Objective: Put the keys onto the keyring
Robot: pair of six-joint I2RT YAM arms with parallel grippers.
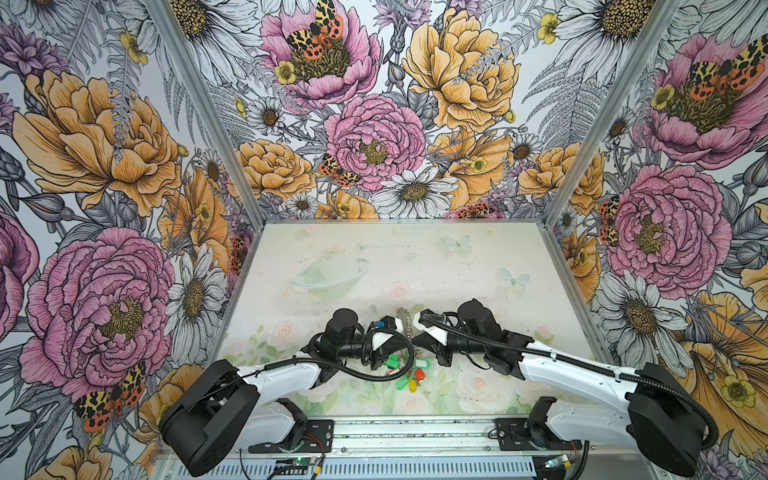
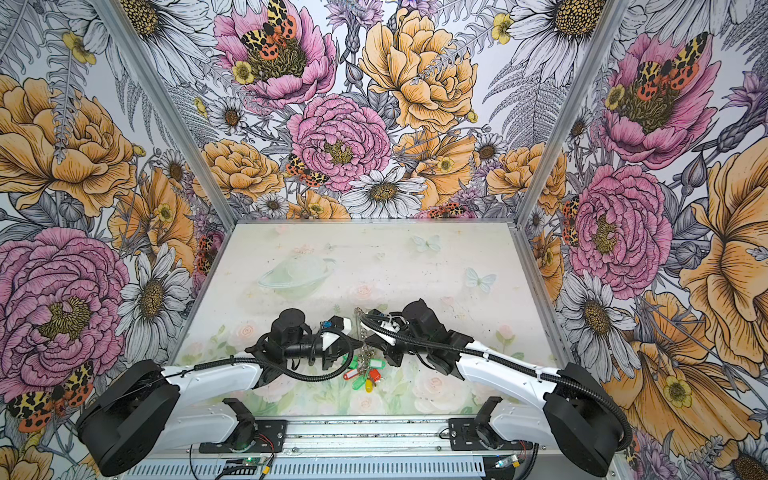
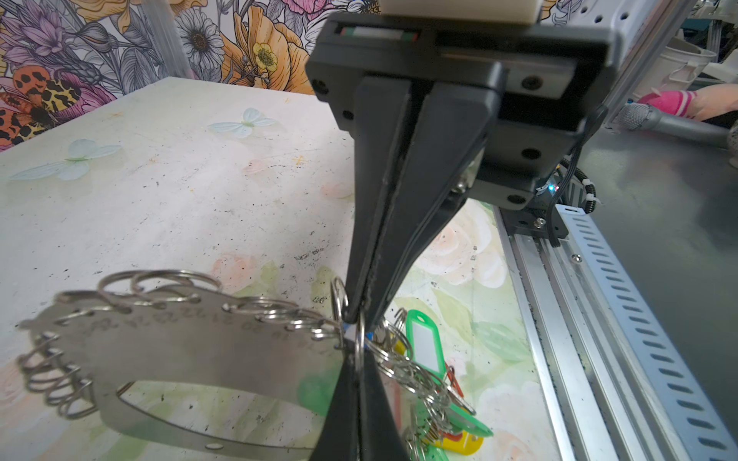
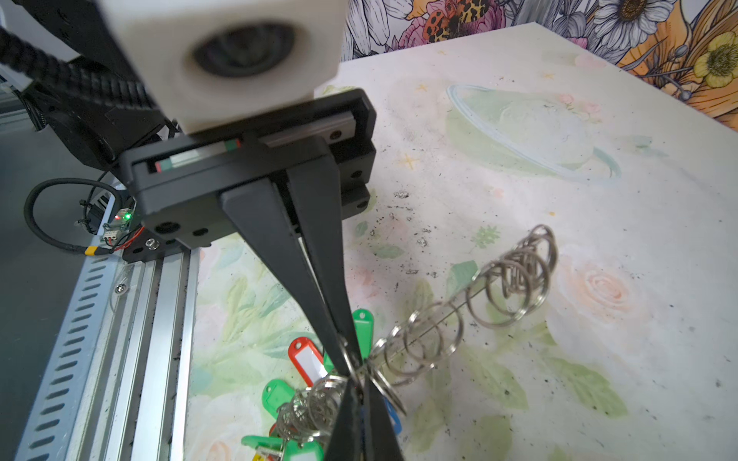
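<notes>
My left fingers [image 3: 343, 419] are pressed together on the keyring [image 3: 179, 351], holding it on edge above the tabletop [image 3: 179, 179]. My right fingers [image 4: 343, 431] seem pinched on the keys [image 4: 393, 415], tip to tip with the left. Grips this thin could twist loose, or a wire ring could snag the tagged bunch [image 3: 425, 343]. Both top views show the band edge-on. Only the left wrist view shows its flat face.

Both arms inward; L fingers [image 3: 339, 423] & R fingers [image 4: 343, 431] pinched closed, tip-to-tip.
</notes>
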